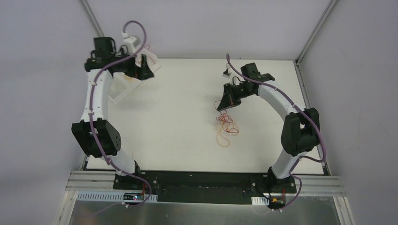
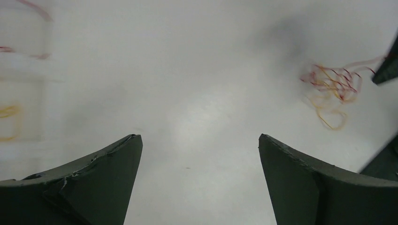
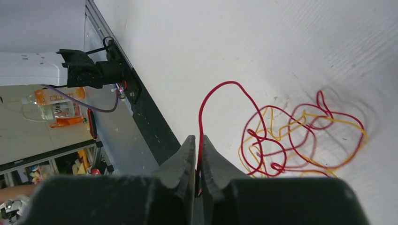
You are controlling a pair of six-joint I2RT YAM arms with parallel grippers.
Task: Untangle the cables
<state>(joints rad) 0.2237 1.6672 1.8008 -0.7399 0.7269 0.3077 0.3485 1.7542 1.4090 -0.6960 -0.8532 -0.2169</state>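
A small tangle of red, orange and yellow cables (image 1: 226, 127) lies on the white table right of centre, also seen as the tangle (image 2: 333, 86) and the tangle (image 3: 300, 136). My right gripper (image 1: 220, 108) hovers just above it. In the right wrist view the right gripper (image 3: 199, 139) is shut on a red cable (image 3: 220, 85) that arches up out of the tangle. My left gripper (image 1: 139, 67) is at the far left back, well away from the tangle. The left gripper (image 2: 199, 137) is open with only bare table between its fingers. Blurred loose yellow strands (image 2: 8, 112) and red strands (image 2: 35, 7) lie at that view's left edge.
A white frame-like piece (image 1: 123, 87) lies on the table under the left gripper. A small white camera is mounted on the right arm. A black rail (image 1: 202, 180) runs along the table's near edge, also visible as the rail (image 3: 145, 112).
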